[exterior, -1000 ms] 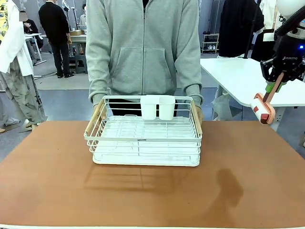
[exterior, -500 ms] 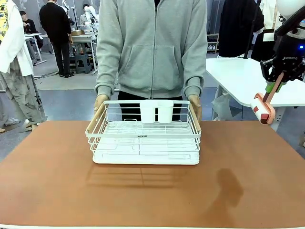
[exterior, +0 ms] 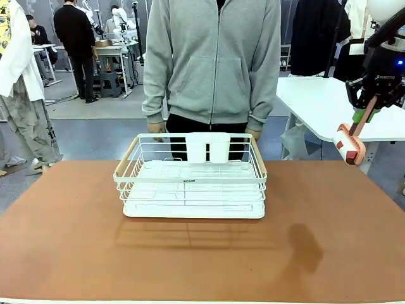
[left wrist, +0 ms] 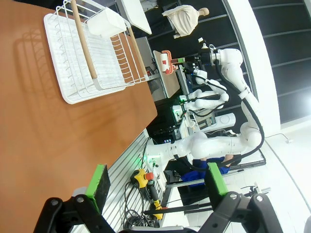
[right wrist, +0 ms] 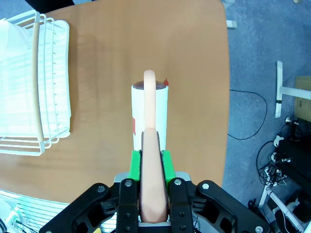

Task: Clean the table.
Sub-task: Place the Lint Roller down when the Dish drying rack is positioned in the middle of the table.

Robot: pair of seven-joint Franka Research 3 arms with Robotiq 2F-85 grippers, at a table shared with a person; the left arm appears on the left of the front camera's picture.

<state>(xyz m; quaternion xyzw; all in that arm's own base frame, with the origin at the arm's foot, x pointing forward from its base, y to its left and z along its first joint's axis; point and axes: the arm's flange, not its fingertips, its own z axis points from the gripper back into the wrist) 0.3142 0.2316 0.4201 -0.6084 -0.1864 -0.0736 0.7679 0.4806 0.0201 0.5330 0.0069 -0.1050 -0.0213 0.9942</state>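
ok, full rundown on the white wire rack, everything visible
The white wire rack is a rectangular basket of thin white-coated wire on a white drip tray, with a pale wood-look handle bar along each short side. Two white cups hang at its far rim. It holds nothing else. It sits level on the table, centred, towards the person's side. The person's hands are just behind it, not gripping. Neither end effector is near it.

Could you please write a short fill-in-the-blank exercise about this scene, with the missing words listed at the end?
1. The right claw is shut on the handle of a ______.
2. The white wire rack stands on the ______.
3. The left claw is ______, with nothing between its green pads.
4. Both handles of the rack are made of ______.

Missing words: lint roller; table; open; wood
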